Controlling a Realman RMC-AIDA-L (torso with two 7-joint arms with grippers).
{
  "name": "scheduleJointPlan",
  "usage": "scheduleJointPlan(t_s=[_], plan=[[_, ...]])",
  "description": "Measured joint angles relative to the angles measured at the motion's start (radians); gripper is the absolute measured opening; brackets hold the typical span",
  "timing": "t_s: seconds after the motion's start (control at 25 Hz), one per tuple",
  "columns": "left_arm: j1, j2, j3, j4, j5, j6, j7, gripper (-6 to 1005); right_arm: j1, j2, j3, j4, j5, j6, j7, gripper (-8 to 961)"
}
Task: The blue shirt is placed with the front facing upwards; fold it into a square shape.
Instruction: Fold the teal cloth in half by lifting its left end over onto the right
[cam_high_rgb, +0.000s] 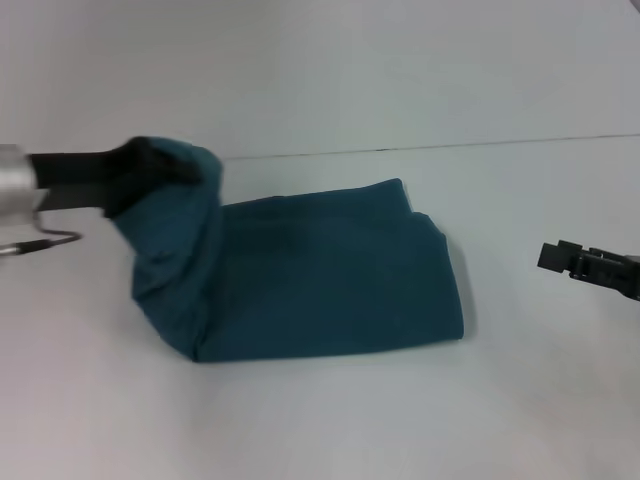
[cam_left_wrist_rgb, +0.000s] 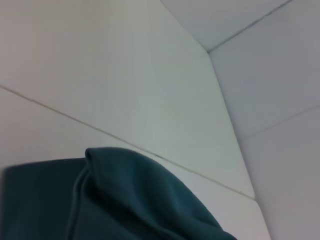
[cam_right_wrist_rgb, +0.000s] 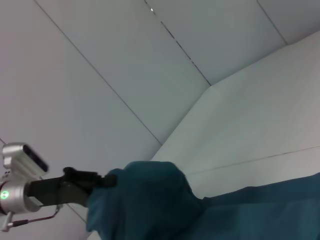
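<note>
Teal-blue cotton covers the middle of the white table (cam_high_rgb: 300, 430): the blue shirt (cam_high_rgb: 330, 285) lies folded into a rough rectangle, plain side up, its near edge running roughly level with the table's front edge and its right end rounded off in soft folds. No lettering or collar shows on the exposed face.

At the shirt's left end the cloth rises off the surface in a bunched hump. The left gripper (cam_high_rgb: 160, 165) reaches in from the table's left side and holds that raised end pinched between its black fingers, with fabric draped over and around the tips. The right wrist view shows the same grip from the far side, the cloth hanging down from the fingers in a thick fold.

The right gripper (cam_high_rgb: 556, 256) hovers near the table's right edge, well apart from the shirt; whether its fingers are wide or narrow cannot be told.

Beyond the shirt, a thin dark seam (cam_high_rgb: 500, 142) runs across the table top.
</note>
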Motion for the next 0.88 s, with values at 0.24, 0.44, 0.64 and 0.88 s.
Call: scheduleJointPlan(t_s=[0.24,0.44,0.64,0.88], plan=[[-0.062,-0.075,0.050,-0.054,-0.004,-0.081,0.007,118,0.002,-0.001,0.000,0.001,-0.001,0.001,0.001,914],[-0.068,-0.091,0.149,-0.129,-0.112,-0.158,0.018,118,0.004,0.000,0.000,0.009,-0.001,0.002,0.002,914],[-0.066,-0.089,0.266,-0.184,-0.224,-0.245,0.028,118,0.008,-0.004,0.000,0.026,0.000,0.005,-0.002,914],[-0.073,-0.092,0.338,-0.237,-0.274,-0.369,0.031,118,0.010,-0.003,0.000,0.027,0.000,0.008,-0.002,915]])
